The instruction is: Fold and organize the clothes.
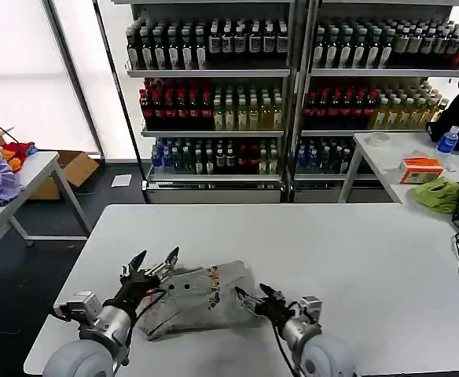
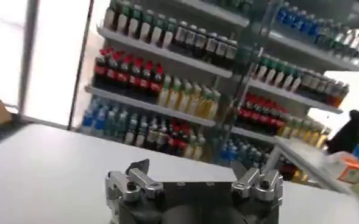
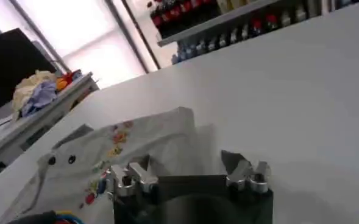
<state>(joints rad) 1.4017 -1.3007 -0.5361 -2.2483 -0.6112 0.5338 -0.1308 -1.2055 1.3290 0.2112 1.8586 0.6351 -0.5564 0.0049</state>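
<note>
A light grey shirt [image 1: 202,297] lies crumpled and partly folded on the near part of the white table [image 1: 355,251], its small multicolour print [image 1: 212,284] facing up; the left gripper [image 1: 157,263] sits at the shirt's left edge, fingers spread wide and holding nothing; the right gripper [image 1: 249,297] is at the shirt's right edge, half open and closing, still empty. In the right wrist view the shirt [image 3: 130,152] spreads just beyond the parted fingers [image 3: 130,176]. Shelves of bottles [image 1: 292,86] stand behind the table.
</note>
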